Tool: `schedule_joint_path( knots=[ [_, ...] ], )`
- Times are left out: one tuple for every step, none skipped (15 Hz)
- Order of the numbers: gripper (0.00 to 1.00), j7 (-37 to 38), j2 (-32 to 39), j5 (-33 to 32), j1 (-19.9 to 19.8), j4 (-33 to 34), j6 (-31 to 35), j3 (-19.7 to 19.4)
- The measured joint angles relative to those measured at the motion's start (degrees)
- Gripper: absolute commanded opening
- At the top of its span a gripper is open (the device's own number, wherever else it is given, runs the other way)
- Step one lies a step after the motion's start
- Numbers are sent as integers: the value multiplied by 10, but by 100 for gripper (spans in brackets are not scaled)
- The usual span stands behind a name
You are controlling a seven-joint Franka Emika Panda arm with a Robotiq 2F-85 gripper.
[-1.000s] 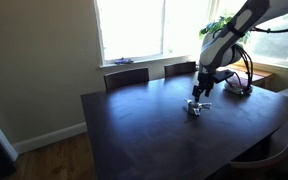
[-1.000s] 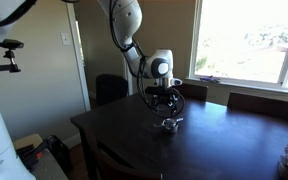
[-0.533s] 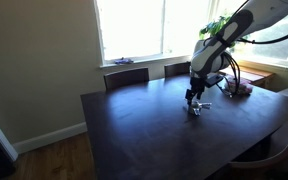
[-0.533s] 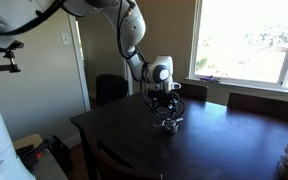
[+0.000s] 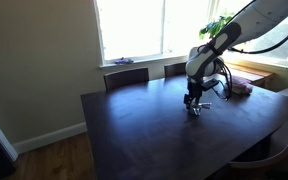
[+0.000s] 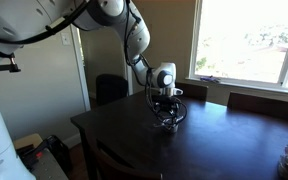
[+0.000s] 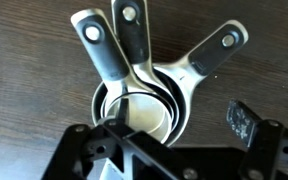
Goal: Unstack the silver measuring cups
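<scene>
Wrist view: three nested cups [image 7: 144,100] are seen lying on the dark table [image 7: 24,60], bowls stacked one inside another, with three dark-gripped handles [image 7: 102,45] fanned out towards the top of the picture, each with a round metal stud at its end. The gripper [image 7: 174,122] enters from the bottom edge. One of its fingers [image 7: 112,135] is seen over the left part of the bowls, and the opposite one stands to the right, clear of the outer rim. The jaws are spread apart with nothing clamped between them; whether the left-hand finger touches metal cannot be told. In an exterior view, a chair [image 5: 126,76] is noted behind the table's [image 5: 134,130] far edge below the window [image 5: 134,28]. To its right the gripper [image 5: 193,101] is pointed down just above the cups [image 5: 195,109], which show only as a small bright speck near the middle of the tabletop. A plant [image 5: 220,24] is noted at the window further right. In an exterior view from the opposite end, the arm [image 6: 134,40] is seen bending down from the upper left. The gripper [image 6: 166,112] is held low over the cups [image 6: 169,124] near the middle of the table [image 6: 214,150], and a window [image 6: 249,40] is noted on the right.
</scene>
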Motion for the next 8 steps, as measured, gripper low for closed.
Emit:
schedule_joint_path(
  knots=[
    [100,-2,8,0,0,10,-6,0],
    [100,-7,15,0,0,18,-9,1],
    [100,-12,21,0,0,26,-11,1],
    [100,-17,26,-1,0,32,-11,1],
    [100,-21,30,-1,0,38,-11,2],
    [100,-25,35,-3,0,44,-11,2],
    [100,-28,38,-4,1,48,-11,3],
    [100,-31,41,-4,1,53,-11,3]
  ],
)
